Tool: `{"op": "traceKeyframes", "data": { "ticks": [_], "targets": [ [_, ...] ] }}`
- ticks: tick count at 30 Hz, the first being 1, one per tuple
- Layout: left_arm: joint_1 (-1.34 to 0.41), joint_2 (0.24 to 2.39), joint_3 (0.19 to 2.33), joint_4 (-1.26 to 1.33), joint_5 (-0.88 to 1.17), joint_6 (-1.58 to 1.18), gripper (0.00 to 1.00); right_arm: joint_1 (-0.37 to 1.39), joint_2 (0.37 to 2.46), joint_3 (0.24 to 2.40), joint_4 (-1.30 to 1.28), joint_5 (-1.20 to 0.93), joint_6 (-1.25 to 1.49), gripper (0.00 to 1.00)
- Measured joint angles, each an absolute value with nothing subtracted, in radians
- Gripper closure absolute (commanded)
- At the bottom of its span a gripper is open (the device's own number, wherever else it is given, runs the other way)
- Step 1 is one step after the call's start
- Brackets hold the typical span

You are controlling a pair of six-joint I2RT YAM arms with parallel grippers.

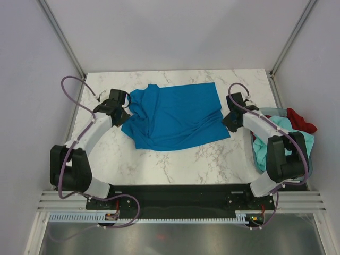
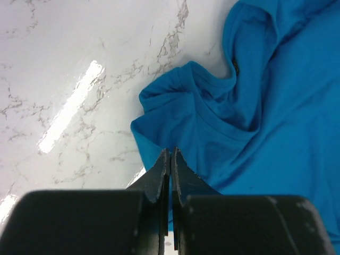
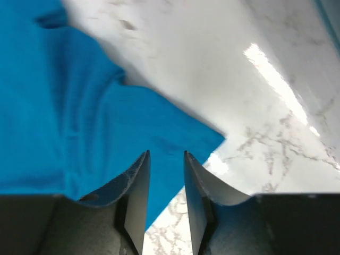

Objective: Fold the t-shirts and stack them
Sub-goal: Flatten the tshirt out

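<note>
One blue t-shirt (image 1: 175,116) spread but rumpled, mid table (image 1: 175,162). L gripper (image 2: 170,159) closed, empty above shirt's left edge. R gripper (image 3: 166,175) jaws apart over right corner, holding nothing. Mint t-shirt (image 1: 260,154) and red t-shirt (image 1: 300,120) piled far right.

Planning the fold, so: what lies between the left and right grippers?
The blue t-shirt, spread across the marble table, fills the stretch from left gripper to right gripper; the top external view shows it.
</note>
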State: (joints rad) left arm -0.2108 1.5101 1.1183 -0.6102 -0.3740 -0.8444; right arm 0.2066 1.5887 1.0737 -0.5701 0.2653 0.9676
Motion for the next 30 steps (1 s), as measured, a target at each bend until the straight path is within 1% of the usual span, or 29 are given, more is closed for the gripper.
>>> {"op": "traceKeyframes", "data": {
  "ticks": [4,8,26,28,29,30],
  "targets": [
    [-0.211,1.373,1.035,-0.606,-0.329,-0.803,0.98,0.176,1.592,0.966,-0.561,0.244,1.041,0.66],
    [-0.211,1.314,0.968,-0.604,-0.302,-0.771,0.98,0.165,1.598,0.905,-0.558,0.242,1.090,0.65],
    [-0.211,1.267,0.950,-0.603,-0.252,-0.734,0.98,0.166,1.623,0.906,-0.507,0.271,1.133,0.63],
    [-0.211,1.261,0.950,-0.603,-0.251,-0.734,0.98,0.166,1.625,0.906,-0.505,0.273,1.134,0.66],
    [-0.211,1.258,0.950,-0.603,-0.251,-0.734,0.98,0.166,1.626,0.906,-0.503,0.274,1.134,0.74],
    [-0.211,1.254,0.949,-0.603,-0.250,-0.734,0.98,0.166,1.629,0.906,-0.497,0.282,1.132,0.78]
  ]
}}
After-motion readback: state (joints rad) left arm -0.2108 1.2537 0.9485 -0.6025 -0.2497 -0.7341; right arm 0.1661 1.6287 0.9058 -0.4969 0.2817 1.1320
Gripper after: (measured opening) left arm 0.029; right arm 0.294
